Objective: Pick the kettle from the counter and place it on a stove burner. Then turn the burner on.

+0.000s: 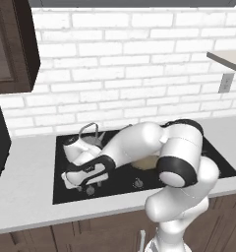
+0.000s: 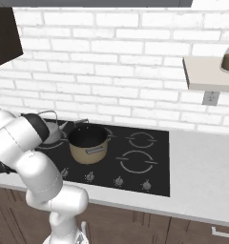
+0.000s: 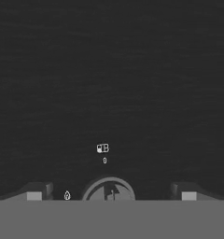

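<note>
Gripper (image 3: 111,192) released, jaws spread wide with nothing between them; it sits low over the black cooktop (image 1: 218,165) at the front-left knob row, a round knob (image 3: 108,190) centred between the fingertips (small flame mark and a "0" printed beside it); kettle (image 1: 88,134) stands on the rear-left stove burner (image 2: 52,145), behind the hand; tan pot (image 2: 88,143) sits just right of it; counter (image 1: 26,187) surrounds the cooktop.
</note>
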